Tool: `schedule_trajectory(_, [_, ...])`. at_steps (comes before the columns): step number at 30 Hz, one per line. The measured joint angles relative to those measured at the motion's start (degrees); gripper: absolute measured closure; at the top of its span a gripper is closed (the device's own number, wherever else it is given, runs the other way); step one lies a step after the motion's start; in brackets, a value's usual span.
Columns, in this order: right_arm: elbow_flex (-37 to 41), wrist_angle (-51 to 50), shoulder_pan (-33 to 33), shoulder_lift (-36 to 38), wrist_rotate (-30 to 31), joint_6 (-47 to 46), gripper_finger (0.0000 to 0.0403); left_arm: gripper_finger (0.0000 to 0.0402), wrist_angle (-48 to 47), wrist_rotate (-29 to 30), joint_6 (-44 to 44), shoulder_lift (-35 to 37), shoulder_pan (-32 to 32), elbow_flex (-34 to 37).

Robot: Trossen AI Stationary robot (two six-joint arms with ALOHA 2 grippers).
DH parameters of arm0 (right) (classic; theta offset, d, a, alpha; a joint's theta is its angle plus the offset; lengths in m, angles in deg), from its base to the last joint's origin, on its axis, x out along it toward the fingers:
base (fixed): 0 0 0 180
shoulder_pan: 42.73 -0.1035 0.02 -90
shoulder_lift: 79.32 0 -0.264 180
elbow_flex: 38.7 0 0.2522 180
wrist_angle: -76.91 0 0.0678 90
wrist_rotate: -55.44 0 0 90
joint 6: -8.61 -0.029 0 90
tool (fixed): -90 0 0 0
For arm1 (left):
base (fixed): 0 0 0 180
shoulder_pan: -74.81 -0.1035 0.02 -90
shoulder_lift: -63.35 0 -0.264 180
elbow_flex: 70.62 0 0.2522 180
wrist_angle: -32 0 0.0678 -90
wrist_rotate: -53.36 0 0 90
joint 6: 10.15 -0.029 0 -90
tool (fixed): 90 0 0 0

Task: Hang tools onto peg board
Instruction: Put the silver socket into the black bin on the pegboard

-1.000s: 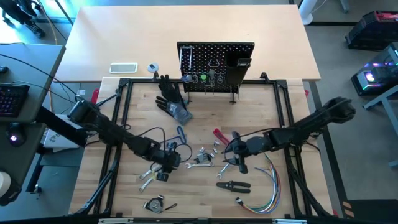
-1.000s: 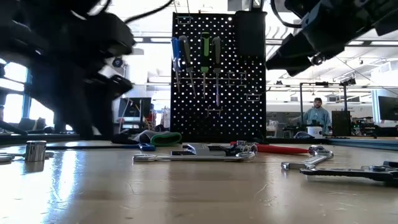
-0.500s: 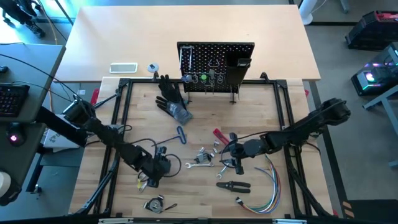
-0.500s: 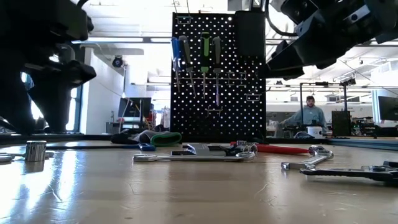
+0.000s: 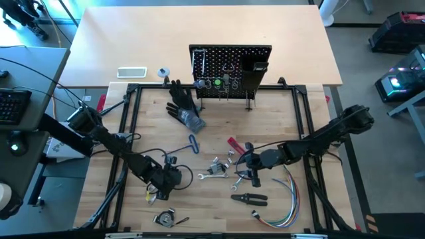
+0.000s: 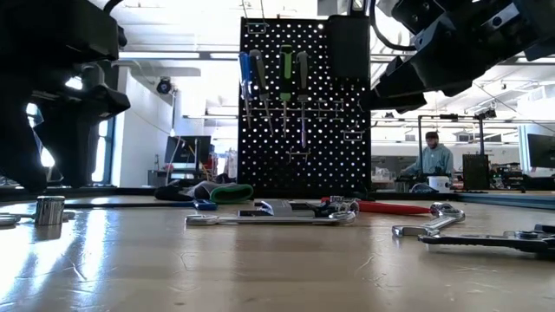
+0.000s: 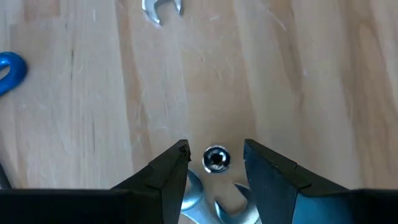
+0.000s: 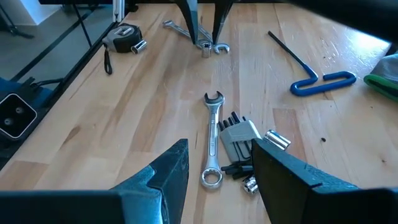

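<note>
Left gripper (image 7: 214, 168) jaws apart, low over small socket (image 7: 216, 159) beside a wrench (image 7: 202, 202); right gripper (image 8: 217, 165) apart, empty; peg board (image 5: 230, 66) well away; jaws may nudge socket, rolling it off

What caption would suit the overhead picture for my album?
Two robot arms lean over tools scattered on a wooden table, the peg board behind holding only a few.

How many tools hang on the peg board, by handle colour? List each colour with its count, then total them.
On the peg board, seen in the low view:
Blue handle: 1
Green handle: 1
Dark grey handle: 2
Total: 4
</note>
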Motion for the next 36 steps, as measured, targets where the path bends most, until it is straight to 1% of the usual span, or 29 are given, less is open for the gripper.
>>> schedule_trajectory(4, [0.0,0.0,-0.1,0.0,0.0,-0.1,0.0236,0.0252,0.7,-0.2,0.2,-1.0,-0.1,0.4])
schedule_trajectory(7, [0.0,0.0,-0.7,0.0,0.1,-0.2,0.0236,0.0252,5.5,-2.0,1.3,-1.4,-0.4,3.7])
schedule_trajectory(10, [0.0,0.0,-1.6,0.0,0.6,-0.2,0.0236,0.0256,8.8,-1.1,3.8,-1.3,-0.8,6.5])
schedule_trajectory(14, [0.0,-0.1,-2.5,0.0,1.4,-0.2,0.0236,0.0291,11.7,-0.1,4.5,-1.2,-1.1,8.4])
schedule_trajectory(17, [0.0,-0.1,-2.7,0.0,2.4,-0.2,0.0236,0.0329,12.3,0.1,3.0,-1.2,-1.1,8.5])
schedule_trajectory(20, [0.0,-0.1,-2.7,0.0,2.9,-0.2,0.0236,0.0352,13.1,0.0,1.5,-1.3,-1.2,8.5])
schedule_trajectory(29, [-0.1,-0.1,-2.7,0.0,2.9,-0.2,0.0236,0.0353,15.3,0.2,-1.0,-1.5,-1.8,8.6])
schedule_trajectory(36, [-0.1,-0.1,-2.7,0.0,2.9,-1.4,0.0236,0.0353,18.9,0.7,-5.6,0.7,-4.8,8.4])
